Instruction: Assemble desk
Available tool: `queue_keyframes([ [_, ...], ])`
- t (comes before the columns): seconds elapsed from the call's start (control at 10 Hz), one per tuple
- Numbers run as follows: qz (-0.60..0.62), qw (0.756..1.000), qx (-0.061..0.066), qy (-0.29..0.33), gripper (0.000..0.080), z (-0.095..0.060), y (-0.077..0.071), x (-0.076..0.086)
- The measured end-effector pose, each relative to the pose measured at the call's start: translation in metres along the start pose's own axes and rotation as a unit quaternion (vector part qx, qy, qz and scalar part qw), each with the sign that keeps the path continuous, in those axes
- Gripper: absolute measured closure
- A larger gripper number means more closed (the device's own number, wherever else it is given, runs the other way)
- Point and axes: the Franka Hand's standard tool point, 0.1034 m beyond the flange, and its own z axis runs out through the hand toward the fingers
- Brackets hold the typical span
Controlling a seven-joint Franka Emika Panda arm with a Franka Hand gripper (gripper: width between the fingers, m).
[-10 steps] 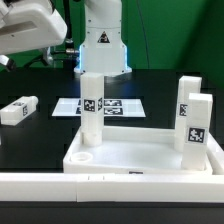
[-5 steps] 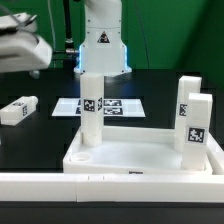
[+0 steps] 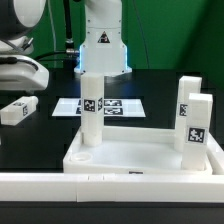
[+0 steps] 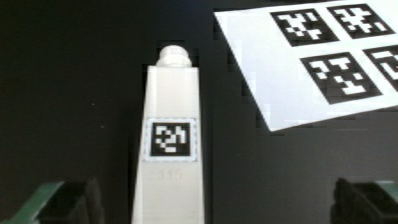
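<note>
So the white desk top (image 3: 140, 158) is sitting rim-up at about 6 o'clock on the table, three tagged legs (image 3: 92, 107) standing in it. One more leg (image 3: 18, 110) is lying loose at 9 o'clock. My fingers (image 4: 50, 198) are hanging wide apart either side of it, touching nothing.

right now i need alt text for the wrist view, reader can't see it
A loose white desk leg with a black-and-white tag and a rounded peg at one end lies on the black table, nearer the left of the two fingertips of the open pincer. A corner of the marker board with its square tags shows beside it.
</note>
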Motion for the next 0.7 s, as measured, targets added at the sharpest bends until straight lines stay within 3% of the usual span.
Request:
queue_keyframes([
  [0.5, 0.013, 1.000, -0.018, 0.016, 0.0150, 0.025, 0.027, 0.026],
  [0.7, 0.021, 0.999, -0.020, 0.014, 0.0150, 0.033, 0.024, 0.031],
])
